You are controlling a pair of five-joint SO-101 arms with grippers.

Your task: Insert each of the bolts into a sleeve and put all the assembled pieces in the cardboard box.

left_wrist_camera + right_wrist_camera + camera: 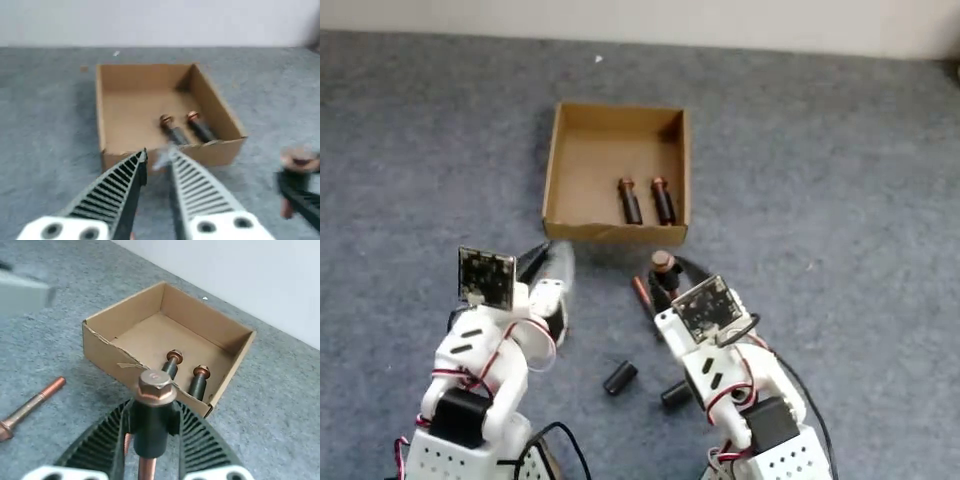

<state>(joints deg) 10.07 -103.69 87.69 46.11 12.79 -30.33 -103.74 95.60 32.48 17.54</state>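
Nearest the arm bases, two loose sleeves on the grey mat (840,200): one sleeve (619,377) lies between the two arms, the second sleeve (673,393) lies tight against the right arm's body. Left arm is folded low, its wrist pitched forward. The left gripper (157,152) points at the near wall of the cardboard box (552,170), towards its left corner. Its ribbed fingers (122,187) stand a narrow gap apart with nothing between them, tips short of the box wall. Right arm is folded in a similar way, its wrist raised and angled towards the box. The right gripper (152,405) is clenched on a black held sleeve (150,432) carrying a copper held bolt (156,385). The hex head sits on the sleeve's top end and the shank shows out of the lower end. The piece stands roughly upright, just in front of the box's near wall and outside it. Beside that gripper, on the side towards the left arm, a loose bolt (30,407) lies flat on the mat, apart from the box. Further out, the box sits open-topped and square to the arms. Inside it, two assembled pieces (629,200) (663,200) lie side by side near the right wall, close to the near wall, copper heads pointing away from the arms. Beyond the box, mat runs to a pale wall (720,20).
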